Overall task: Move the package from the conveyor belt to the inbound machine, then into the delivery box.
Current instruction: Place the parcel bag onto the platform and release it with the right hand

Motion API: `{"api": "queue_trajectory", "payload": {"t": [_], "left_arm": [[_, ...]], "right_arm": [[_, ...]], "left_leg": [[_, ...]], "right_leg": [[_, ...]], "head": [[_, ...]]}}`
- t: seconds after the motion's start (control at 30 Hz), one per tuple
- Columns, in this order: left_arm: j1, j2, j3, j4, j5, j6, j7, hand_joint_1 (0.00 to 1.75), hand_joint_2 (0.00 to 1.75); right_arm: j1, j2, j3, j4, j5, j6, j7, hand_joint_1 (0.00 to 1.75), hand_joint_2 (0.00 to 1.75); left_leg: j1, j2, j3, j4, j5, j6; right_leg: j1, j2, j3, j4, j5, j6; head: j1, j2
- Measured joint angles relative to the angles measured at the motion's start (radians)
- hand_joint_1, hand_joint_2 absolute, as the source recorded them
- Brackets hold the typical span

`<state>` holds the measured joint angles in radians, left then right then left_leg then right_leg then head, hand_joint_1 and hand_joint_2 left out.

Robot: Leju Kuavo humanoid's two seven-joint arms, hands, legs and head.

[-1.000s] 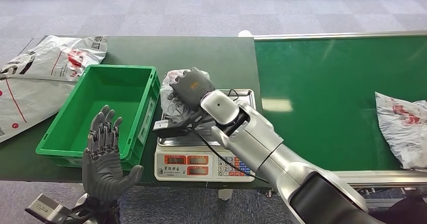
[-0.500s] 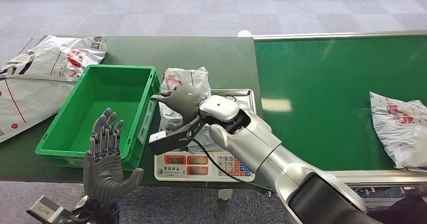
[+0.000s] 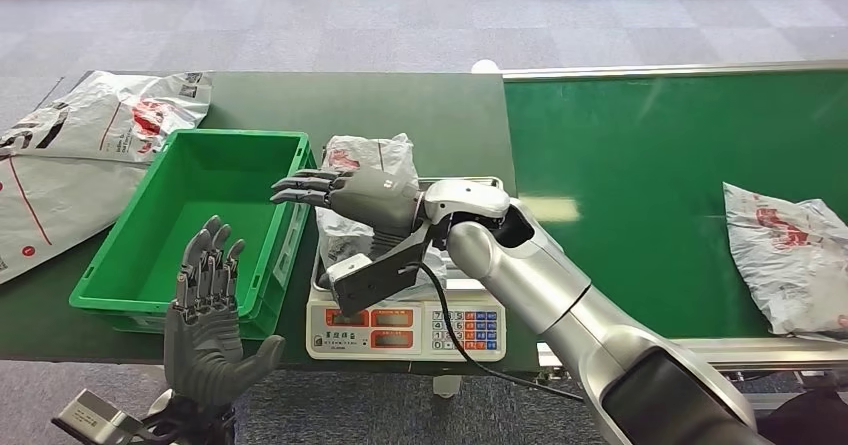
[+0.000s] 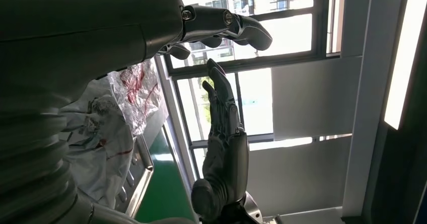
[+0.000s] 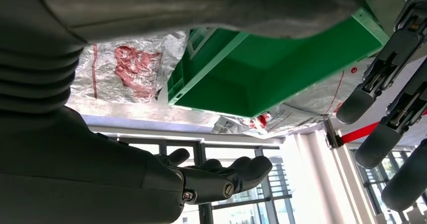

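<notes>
The right hand's fingers [image 3: 298, 185] are stretching out flat and apart, holding nothing, and are reaching over the near right rim of the green delivery box [image 3: 140, 280]. The right hand [image 3: 352, 193] is hovering above the package on the scale, its palm facing down. Behind it the silver right arm [image 3: 540, 285] is crossing over the scale from the table's near edge.

The package [image 3: 372, 157], a crumpled silver bag with red print, is lying on the steel tray of the inbound machine [image 3: 405, 330], a weighing scale with red displays and a keypad, and it is leaning against the box's right wall. The hand is above the package and is not gripping it. In the right wrist view the same bag [image 5: 126, 68] is showing beside the green box [image 5: 272, 78].

The left hand [image 3: 207, 310] is standing upright off the table's near edge, in front of the box, its fingers [image 3: 208, 255] pointing up, slightly apart and holding nothing.

The box is sitting on the left part of the dark green table [image 3: 420, 115]. Flat grey mailer bags [image 3: 80, 155] are lying at the table's left edge. The green conveyor belt [image 3: 640, 185] is running along the table's right edge, and another silver bag [image 3: 790, 255] is lying on it toward its far right end.
</notes>
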<state>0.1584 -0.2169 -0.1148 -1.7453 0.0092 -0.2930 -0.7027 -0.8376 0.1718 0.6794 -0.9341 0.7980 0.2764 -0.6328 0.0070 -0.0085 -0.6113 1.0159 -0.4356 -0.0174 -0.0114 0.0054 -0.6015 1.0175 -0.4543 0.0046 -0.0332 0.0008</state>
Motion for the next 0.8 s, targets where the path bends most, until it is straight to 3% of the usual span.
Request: {"api": "queue_trajectory", "payload": {"t": [0.8], "left_arm": [[0.0,0.003,0.0,0.0,0.0,0.0,0.0,0.0,1.75]], "right_arm": [[0.007,-0.028,-0.001,-0.031,-0.002,0.004,-0.003,0.0,0.0]], "left_leg": [[0.0,0.0,0.0,0.0,0.0,0.0]], "right_leg": [[0.0,0.0,0.0,0.0,0.0,0.0]], "head": [[0.0,0.0]]}}
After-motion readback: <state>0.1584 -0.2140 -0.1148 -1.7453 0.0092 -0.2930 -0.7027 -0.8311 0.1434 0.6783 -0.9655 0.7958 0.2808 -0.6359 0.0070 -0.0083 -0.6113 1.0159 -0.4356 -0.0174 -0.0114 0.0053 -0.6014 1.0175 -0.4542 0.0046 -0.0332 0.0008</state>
